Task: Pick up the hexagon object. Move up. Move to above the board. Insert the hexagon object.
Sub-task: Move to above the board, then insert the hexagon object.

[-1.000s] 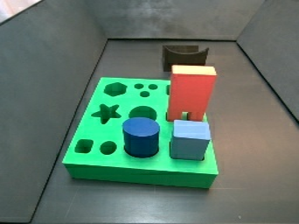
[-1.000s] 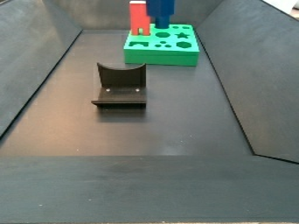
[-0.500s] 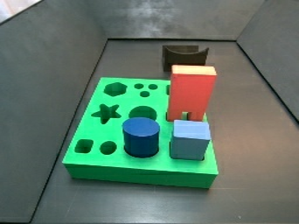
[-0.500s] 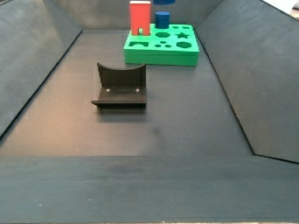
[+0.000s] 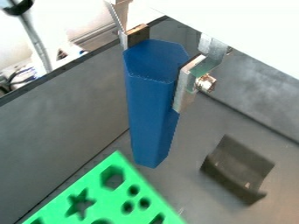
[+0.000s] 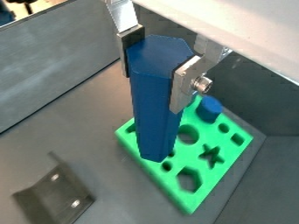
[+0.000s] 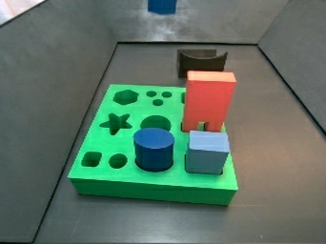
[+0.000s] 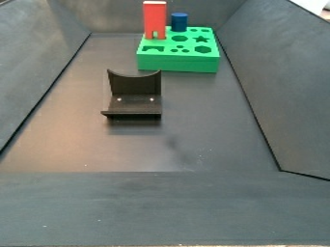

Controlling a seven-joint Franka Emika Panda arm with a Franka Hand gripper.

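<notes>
The hexagon object (image 5: 152,114), a tall blue faceted prism, hangs upright in the air with my gripper (image 5: 158,66) shut on its upper end; in both wrist views a silver finger presses each side. The same grip shows around the hexagon object (image 6: 152,114) in the gripper (image 6: 158,66). Far below lies the bright-green board (image 6: 237,145), also seen in a wrist view (image 5: 107,199). In a side view only the prism's lower end (image 7: 162,5) shows at the top edge, high above the board (image 7: 95,176). The board's hexagonal hole (image 7: 125,95) is open.
On the board stand a red block (image 7: 211,100), a dark-blue cylinder (image 7: 154,150) and a light-blue cube (image 7: 208,152). The dark fixture (image 8: 131,95) stands on the floor apart from the board (image 8: 180,60). Sloping dark walls enclose the floor.
The hexagon object has moved sideways: it left the top of one side view, and its lower end now shows at the top edge of the other. Board and blocks have not moved.
</notes>
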